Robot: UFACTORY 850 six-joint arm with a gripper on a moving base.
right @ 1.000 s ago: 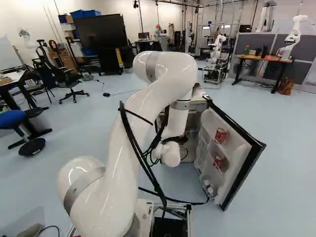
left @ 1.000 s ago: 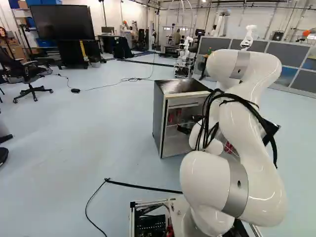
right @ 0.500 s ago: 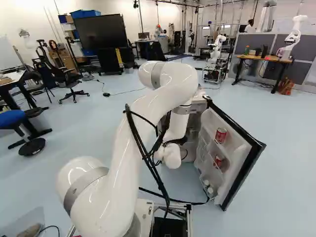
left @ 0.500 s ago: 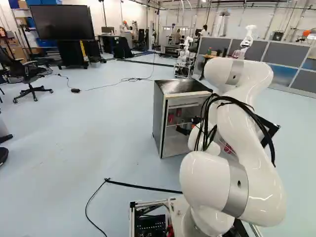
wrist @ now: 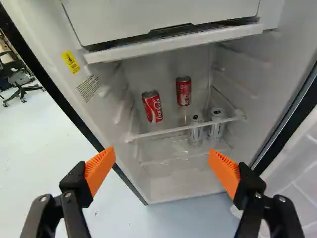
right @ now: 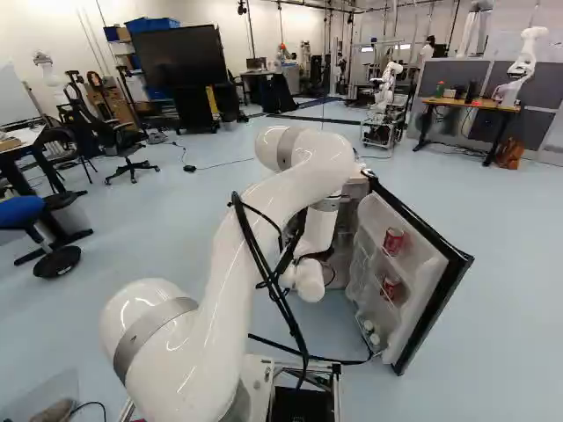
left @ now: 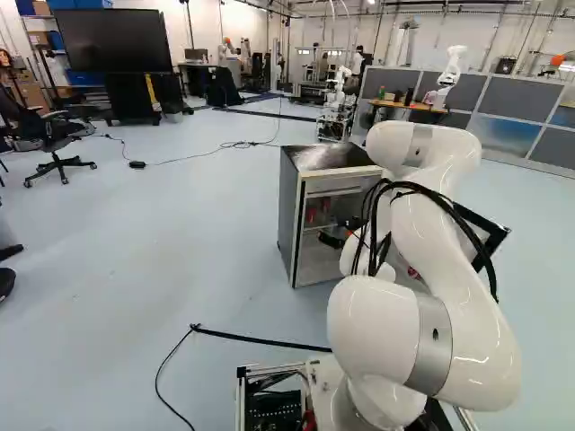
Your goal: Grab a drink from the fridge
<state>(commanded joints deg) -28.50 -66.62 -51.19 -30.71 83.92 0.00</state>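
- Well, a red-and-white metal can (wrist: 152, 107) and a red one (wrist: 183, 91) stand upright on the fridge's clear shelf (wrist: 171, 132).
- Two silver cans, left (wrist: 196, 131) and right (wrist: 217, 124), stand below it.
- Ahead of those cans, the black claw (left: 331, 240) has its orange-padded fingers spread wide apart.
- The boxy grey fridge (left: 287, 202) stands on the floor, its white-lined door (right: 424, 264) open, holding two more red cans, upper (right: 393, 240) and lower (right: 391, 287).

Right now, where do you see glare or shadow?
Left base view: a pale sheen atop the fridge, glints on the white arm. Right base view: the arm glints too. Wrist view: floor bright beside the fridge, shadier below it.
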